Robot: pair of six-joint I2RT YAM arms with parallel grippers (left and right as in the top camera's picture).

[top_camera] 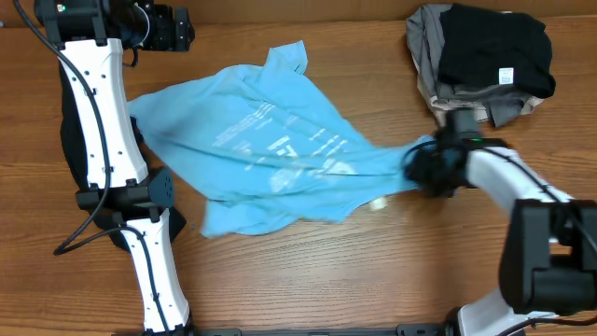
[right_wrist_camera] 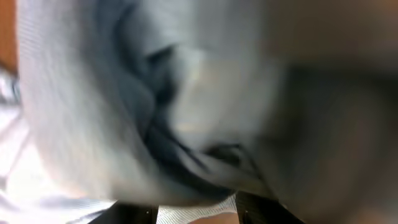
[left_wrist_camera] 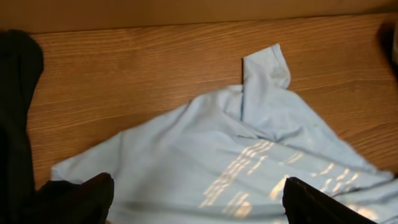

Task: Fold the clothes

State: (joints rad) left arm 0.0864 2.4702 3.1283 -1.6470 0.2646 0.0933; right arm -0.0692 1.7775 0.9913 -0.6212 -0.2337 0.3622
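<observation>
Left arm (top_camera: pixel 98 103) reaching far, left gripper (left_wrist_camera: pixel 199 186) spread apart, right arm (top_camera: pixel 508 182) stretched inward, right gripper (top_camera: pixel 412 171) clamped

A brown wood-grain desk (top_camera: pixel 373 280) fills the view; a plain tan strip (left_wrist_camera: pixel 186 12) borders the desk's far edge.

Overhead's looking straight down from high up, with only part of the table (top_camera: pixel 373 271) in frame. My left wrist camera's up off the shirt (left_wrist_camera: pixel 205 162), tilted forward across it toward the sleeve (left_wrist_camera: pixel 264 68), with my left fingertips (left_wrist_camera: pixel 311 202) dark along the bottom edge. My right wrist camera's jammed right against cloth, all blur, too near to read. Overhead and left wrist share that sleeve and the pale print (left_wrist_camera: pixel 249 165).
</observation>
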